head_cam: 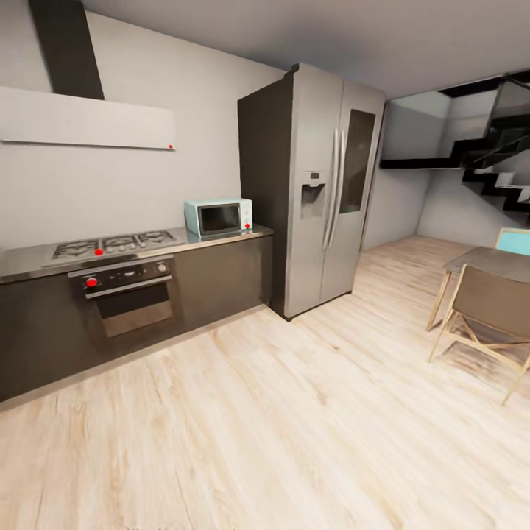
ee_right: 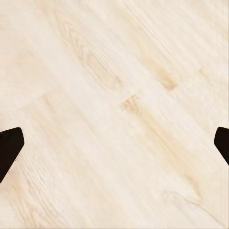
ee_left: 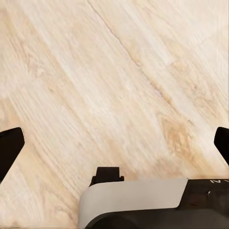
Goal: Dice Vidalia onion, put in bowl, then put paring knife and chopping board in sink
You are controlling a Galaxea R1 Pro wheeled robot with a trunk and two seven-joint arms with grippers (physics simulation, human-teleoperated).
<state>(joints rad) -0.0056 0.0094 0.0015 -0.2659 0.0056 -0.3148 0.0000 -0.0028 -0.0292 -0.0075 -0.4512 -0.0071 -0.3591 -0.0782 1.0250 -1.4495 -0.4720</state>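
A glossy grey countertop (head_cam: 221, 239) runs along the left wall of the kitchen, a few steps ahead across the wooden floor. The Vidalia onion, sink, chopping board, paring knife and bowl are out of view. In the left wrist view my left gripper (ee_left: 114, 148) is open, its dark fingertips (ee_left: 9, 148) spread wide over bare floorboards, with a pale rounded part of my own body (ee_left: 133, 200) below it. My right gripper (ee_right: 114, 148) is also open over the floor, nothing between its fingers.
On the countertop sit a gas hob (head_cam: 114, 245) and a light-blue microwave (head_cam: 218, 217), above a built-in oven (head_cam: 132, 294). A tall steel fridge (head_cam: 324, 191) ends the run. A dining table (head_cam: 486, 259) and chair (head_cam: 489, 309) stand right, with stairs (head_cam: 500, 162) behind.
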